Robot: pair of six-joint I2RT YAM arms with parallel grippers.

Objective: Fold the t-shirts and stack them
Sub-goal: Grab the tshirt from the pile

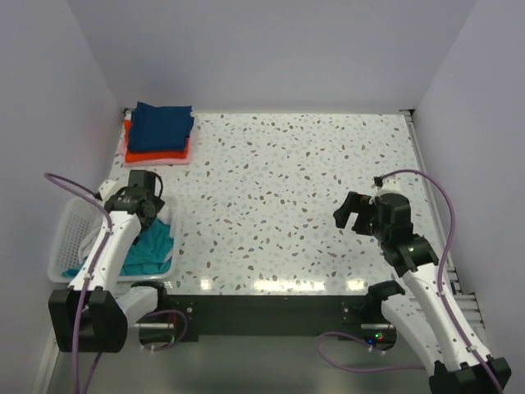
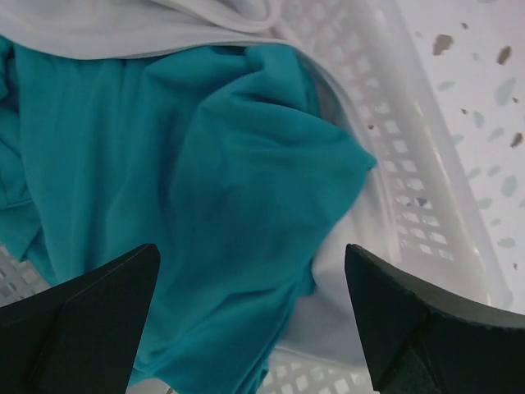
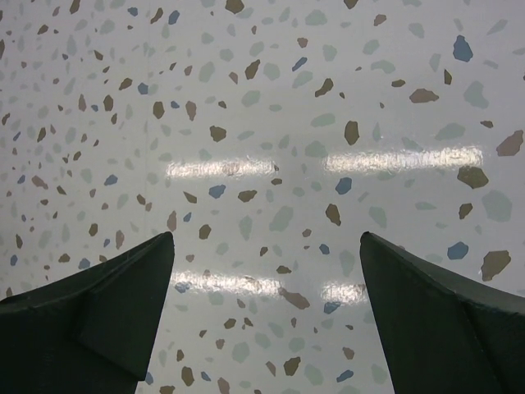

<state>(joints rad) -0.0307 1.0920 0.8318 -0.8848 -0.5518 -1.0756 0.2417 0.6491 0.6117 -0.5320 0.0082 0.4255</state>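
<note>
- White plastic basket (image 1: 67, 234) sits at the far left of the table, and we can see the teal t-shirt (image 2: 230, 205) crumpled inside it, with one fold draped up against the slatted right wall.
- Some white cloth (image 2: 123, 25) is in the basket too. It lies along the top of the wrist view and peeks out from under the teal one.
- Left gripper (image 2: 250, 250) hangs right over the teal shirt with its jaws spread wide and nothing between them. We can't tell whether the fingertips touch the fabric.
- At the back left corner we've got the folded stack: a navy shirt (image 1: 164, 125) on top, an orange-red one (image 1: 156, 154) under it, and a sliver of pink (image 1: 125, 141) showing at the left edge.
- The speckled table (image 1: 287, 180) takes up the middle.
- Over on the right, the right gripper (image 1: 353, 215) is above the tabletop, well away from every shirt. Its jaws are wide apart too and it's carrying nothing. Its wrist camera shows only speckles and light glare.
</note>
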